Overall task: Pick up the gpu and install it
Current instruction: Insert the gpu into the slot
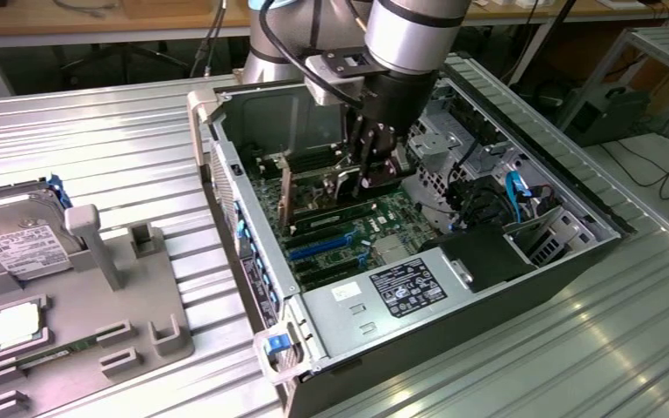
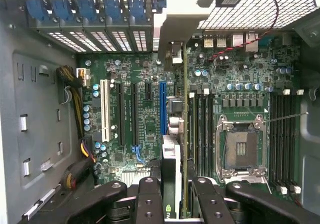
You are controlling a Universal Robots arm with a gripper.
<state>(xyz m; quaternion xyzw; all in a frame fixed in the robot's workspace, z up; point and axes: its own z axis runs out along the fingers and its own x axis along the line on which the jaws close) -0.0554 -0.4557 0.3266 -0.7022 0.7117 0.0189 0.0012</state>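
Observation:
My gripper point(image 1: 365, 178) reaches down into the open computer case point(image 1: 233, 187) and is shut on the gpu point(image 1: 337, 187). I hold the gpu on edge over the green motherboard point(image 1: 369, 231). In the wrist view the gpu point(image 2: 171, 159) appears edge-on as a thin card between my two black fingers point(image 2: 149, 199), with the gripper point(image 2: 176, 196) closed around it. The card's silver bracket point(image 2: 170, 31) points toward the case's rear slot openings. The card runs right beside the long blue slot point(image 2: 162, 108). I cannot tell whether it touches the slot.
The case holds a processor socket point(image 2: 242, 149), memory slots point(image 2: 200, 129), cables point(image 2: 80, 114) and a power supply point(image 1: 410, 287). At the exterior view's left, a grey fixture point(image 1: 137, 305) carries a silver hard drive point(image 1: 15, 239), a processor point(image 1: 15, 326) and a memory stick point(image 1: 44, 357).

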